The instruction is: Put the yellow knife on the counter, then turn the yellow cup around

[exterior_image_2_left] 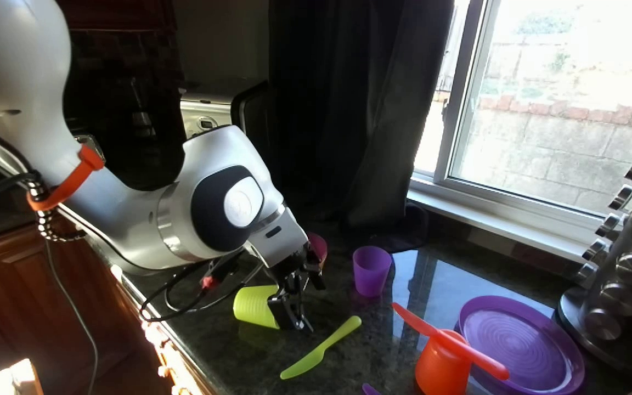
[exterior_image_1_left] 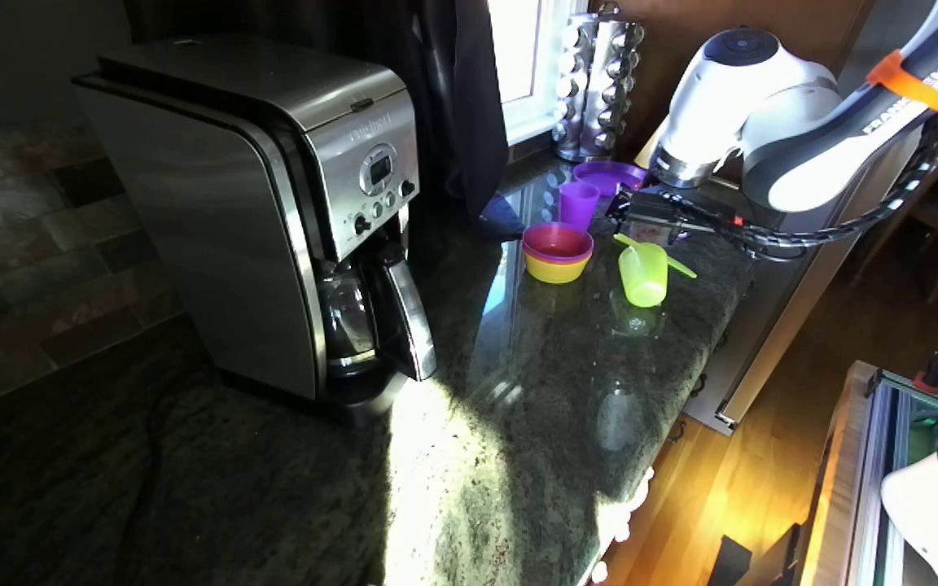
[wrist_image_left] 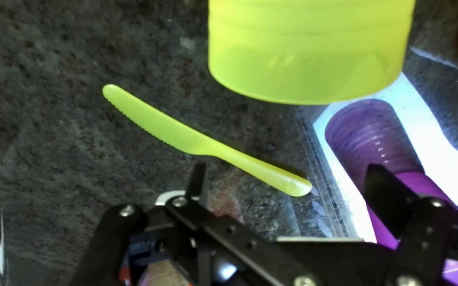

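The yellow knife (exterior_image_2_left: 324,351) lies flat on the dark speckled counter (exterior_image_1_left: 567,391). It shows whole in the wrist view (wrist_image_left: 205,145); in an exterior view the yellow cup (exterior_image_1_left: 644,275) covers its middle. The cup appears to lie on its side beside the knife. It is cut off at the top of the wrist view (wrist_image_left: 308,59) and partly behind a finger in an exterior view (exterior_image_2_left: 254,307). My gripper (wrist_image_left: 290,186) is open and empty. Its fingers (exterior_image_2_left: 311,307) hang low between cup and knife; the handle end shows between the fingertips in the wrist view, not gripped.
A purple cup (exterior_image_2_left: 371,271) stands near the gripper. Stacked bowls (exterior_image_1_left: 557,254) are beside the yellow cup. An orange cup (exterior_image_2_left: 442,365) with an orange knife (exterior_image_2_left: 450,343) across it, a purple plate (exterior_image_2_left: 524,343) and a spice rack (exterior_image_2_left: 631,263) stand farther along. A coffee maker (exterior_image_1_left: 273,212) is opposite.
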